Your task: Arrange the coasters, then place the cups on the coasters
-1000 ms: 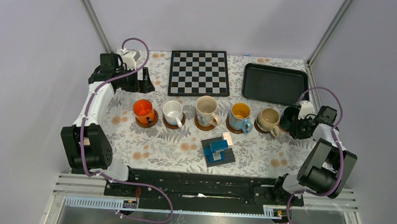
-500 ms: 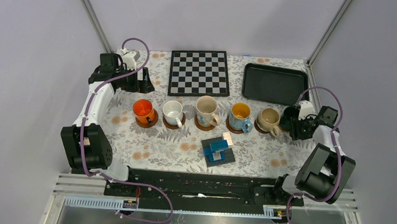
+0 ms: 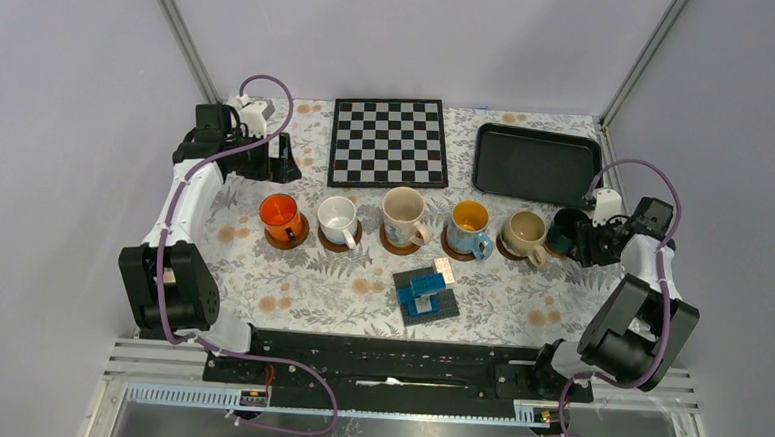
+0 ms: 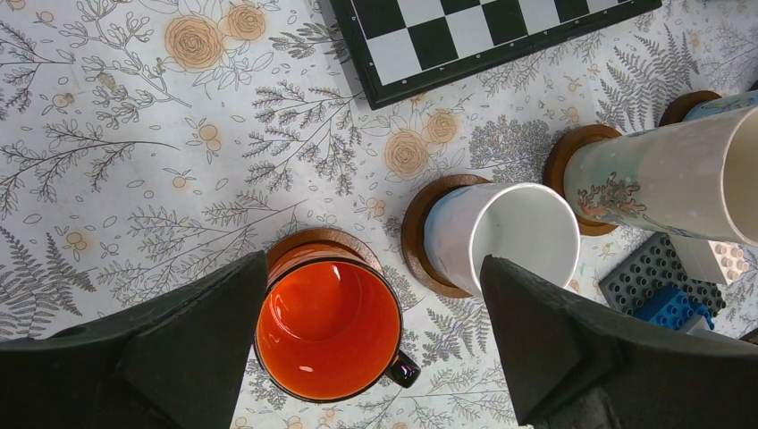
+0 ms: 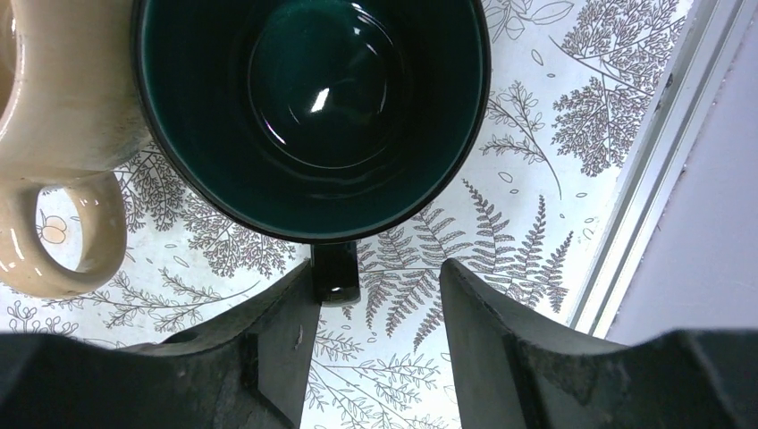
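Observation:
Six cups stand in a row across the table: orange (image 3: 281, 216), white (image 3: 337, 218), patterned cream (image 3: 402, 214), blue (image 3: 469, 225), beige (image 3: 524, 232) and dark green (image 3: 566, 228). Brown coasters show under the orange (image 4: 313, 239), white (image 4: 418, 234) and patterned (image 4: 565, 148) cups. My right gripper (image 5: 377, 270) is open just in front and to the right of the dark green cup (image 5: 308, 107). The cup's handle (image 5: 335, 270) lies close to its left finger, ungripped. My left gripper (image 4: 374, 264) hangs open above the orange cup (image 4: 326, 331) and the white cup (image 4: 501, 241), holding nothing.
A chessboard (image 3: 389, 141) and a black tray (image 3: 537, 163) lie at the back of the table. A blue block assembly (image 3: 426, 294) sits in front of the row. The table's right edge rail (image 5: 661, 161) runs close beside the dark green cup.
My right gripper has opened off the dark green cup's handle and drawn back a little to the right. The left arm has not moved.

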Robot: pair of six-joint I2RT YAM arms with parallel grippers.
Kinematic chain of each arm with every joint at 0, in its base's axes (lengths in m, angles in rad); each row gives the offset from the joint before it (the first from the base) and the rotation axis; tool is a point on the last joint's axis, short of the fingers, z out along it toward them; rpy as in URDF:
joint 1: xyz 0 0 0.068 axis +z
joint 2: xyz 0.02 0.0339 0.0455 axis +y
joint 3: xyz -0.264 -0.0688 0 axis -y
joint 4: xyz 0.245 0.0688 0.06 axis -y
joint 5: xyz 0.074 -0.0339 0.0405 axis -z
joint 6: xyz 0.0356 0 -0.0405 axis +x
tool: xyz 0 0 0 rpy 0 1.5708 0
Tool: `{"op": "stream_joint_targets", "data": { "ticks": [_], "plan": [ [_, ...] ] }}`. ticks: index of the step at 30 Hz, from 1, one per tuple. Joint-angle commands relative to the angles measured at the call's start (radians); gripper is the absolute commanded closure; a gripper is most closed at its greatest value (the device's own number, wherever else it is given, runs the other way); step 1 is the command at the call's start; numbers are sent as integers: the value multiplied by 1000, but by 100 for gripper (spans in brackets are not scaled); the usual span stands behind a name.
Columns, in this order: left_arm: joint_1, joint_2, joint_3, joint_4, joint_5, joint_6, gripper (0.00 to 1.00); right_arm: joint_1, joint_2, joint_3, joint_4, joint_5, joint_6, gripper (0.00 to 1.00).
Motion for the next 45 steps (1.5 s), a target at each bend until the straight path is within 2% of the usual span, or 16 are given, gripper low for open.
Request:
{"op": "stream_joint_targets", "data": {
  "ticks": [1,7,12,17,23,26,35,45],
  "plan": [
    [-4,-24,-1,20,-5,24,1,-10,20,50,-41,4,-27,42],
    [-4,-18,-4,20,-4,28,1,-13,16,66,-72,-11,-46,41],
    [-4,-13,-1,20,-9,39,1,-11,-3,102,-116,-54,-39,36],
    [-3,-4,13,20,-10,43,1,-12,-4,177,-156,-76,-12,25],
    [-4,30,65,-15,-16,57,1,-12,49,315,-200,-95,34,7],
    [-4,62,115,-55,-26,60,1,-11,85,398,-224,-119,64,3],
    [-4,157,277,-165,-59,58,1,58,211,623,-264,-152,196,0],
    [-5,172,316,-169,-82,78,1,224,297,707,-235,-117,307,0]
  ]
}}
